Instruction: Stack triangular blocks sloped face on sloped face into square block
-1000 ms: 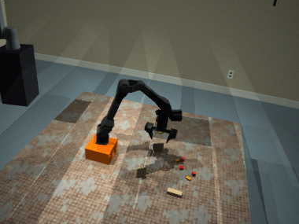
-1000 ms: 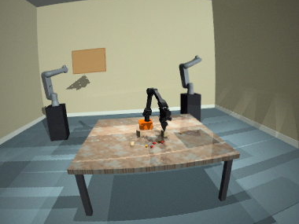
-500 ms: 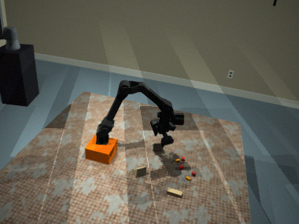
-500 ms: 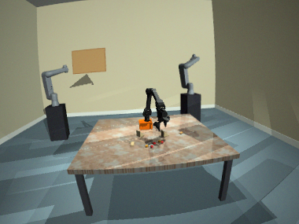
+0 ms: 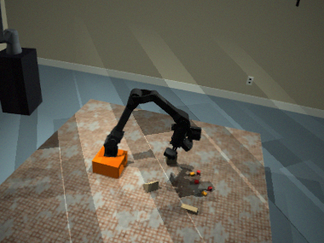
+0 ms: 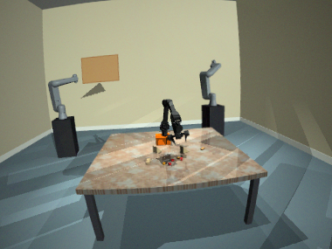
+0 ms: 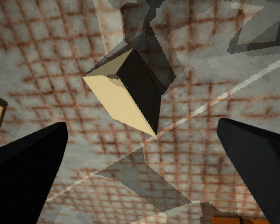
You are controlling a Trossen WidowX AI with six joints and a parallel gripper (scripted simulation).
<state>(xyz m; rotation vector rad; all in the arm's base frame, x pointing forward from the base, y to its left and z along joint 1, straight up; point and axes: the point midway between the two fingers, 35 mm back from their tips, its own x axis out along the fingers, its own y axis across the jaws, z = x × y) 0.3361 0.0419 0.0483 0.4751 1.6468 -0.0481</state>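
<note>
The table (image 5: pixel 128 222) (image 6: pixel 175 182) (image 7: pixel 30 30) has a tan-and-pale-gray patchy top crossed by a reddish-brown grid. 1 block (image 7: pixel 107 97) shows a light straw-yellow face beside a near-black shaded one. The arm (image 5: pixel 164 103) (image 6: pixel 166 112) is black, and so is its tool (image 5: pixel 176 150) (image 6: pixel 178 137) (image 7: pixel 144 125); its base (image 5: pixel 107 168) (image 6: pixel 162 141) is bright orange. Small cubes (image 5: pixel 197 182) (image 6: pixel 172 160) are red or orange-yellow. 2 gray arms (image 6: pixel 56 94) (image 6: pixel 205 86) top black pedestals (image 6: pixel 65 136) (image 6: pixel 213 119).
</note>
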